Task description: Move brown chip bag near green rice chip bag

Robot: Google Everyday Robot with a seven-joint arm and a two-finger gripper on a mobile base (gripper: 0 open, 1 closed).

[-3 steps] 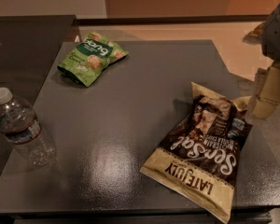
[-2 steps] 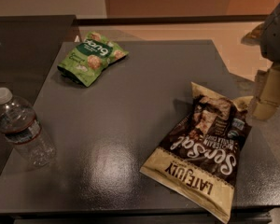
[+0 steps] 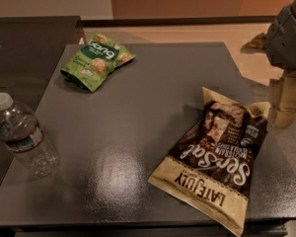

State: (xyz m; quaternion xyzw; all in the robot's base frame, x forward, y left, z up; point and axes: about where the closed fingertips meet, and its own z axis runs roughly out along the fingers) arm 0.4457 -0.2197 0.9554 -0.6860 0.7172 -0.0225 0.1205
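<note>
The brown chip bag [image 3: 214, 157] lies flat on the front right of the dark grey table [image 3: 153, 98], with its "LATE JULY" end toward the front edge. The green rice chip bag [image 3: 96, 59] lies at the table's back left. My gripper [image 3: 284, 100] hangs at the right edge of the view, just right of the brown bag's top corner and a little above the table's right side. It holds nothing that I can see. The grey arm [image 3: 288, 33] rises above it.
A clear plastic water bottle [image 3: 22, 135] with a white cap stands at the table's front left. A second dark surface [image 3: 29, 48] adjoins the table on the left. Tan floor lies behind and to the right.
</note>
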